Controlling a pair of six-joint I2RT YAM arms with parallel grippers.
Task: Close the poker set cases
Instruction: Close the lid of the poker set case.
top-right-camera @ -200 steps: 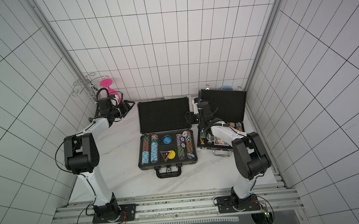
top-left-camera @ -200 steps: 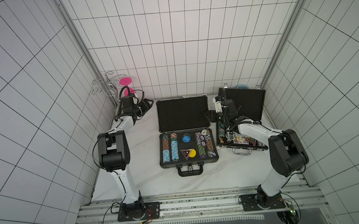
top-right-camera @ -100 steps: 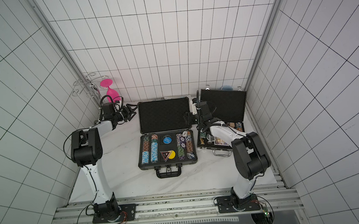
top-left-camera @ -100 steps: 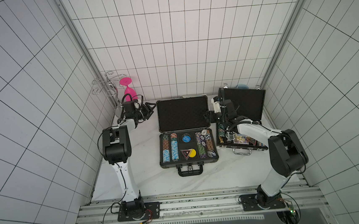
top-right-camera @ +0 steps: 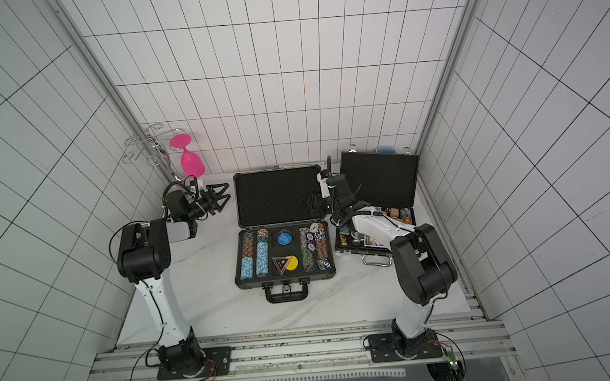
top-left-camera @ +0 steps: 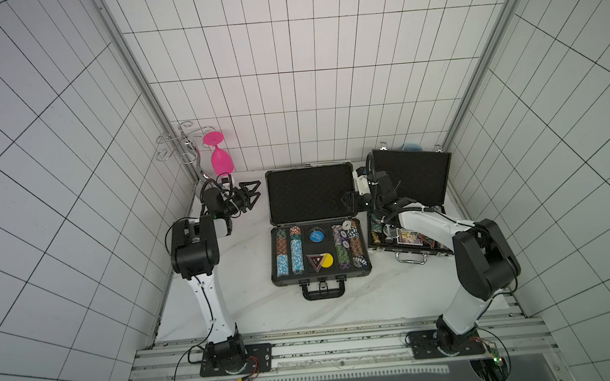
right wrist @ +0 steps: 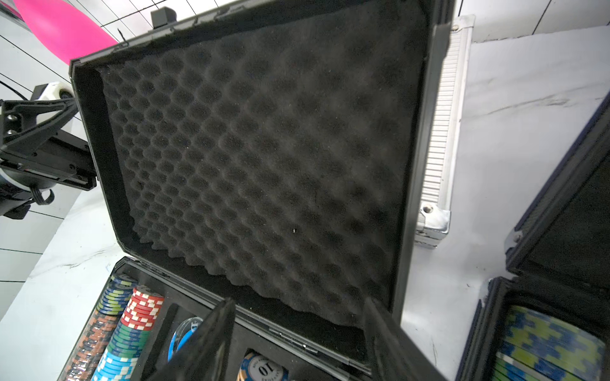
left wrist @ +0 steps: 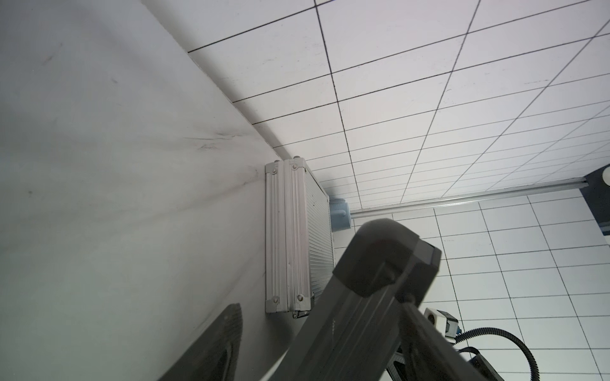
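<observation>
Three cases are on the white table (top-left-camera: 253, 307). The wide dark grey case (top-left-camera: 311, 194) sits at the centre, open, with its lid upright, rows of chips (top-left-camera: 286, 252) in its tray and its handle (top-left-camera: 323, 292) toward the robot. The black case (top-left-camera: 412, 179) stands just to its right, also open with the lid upright; the right forearm crosses above its tray. The small silver case (left wrist: 290, 237) lies shut on the table behind the grey lid, near the back wall. In the right wrist view its ribbed side (right wrist: 440, 132) shows just past the lid's edge.

The left pincer (top-left-camera: 258, 189) hangs to the left of the grey lid, apart from it and pointing toward it, with its jaws spread and empty. The right pincer (top-left-camera: 347, 199) is at the right edge of the same lid, jaws spread. Its wrist view shows the foam lining ahead of the two fingers (right wrist: 211, 339) with nothing clamped. Contact with the lid cannot be determined.

A pink glass (top-left-camera: 221, 160) hangs upside down from a wire rack (top-left-camera: 181, 145) in the far left corner.
</observation>
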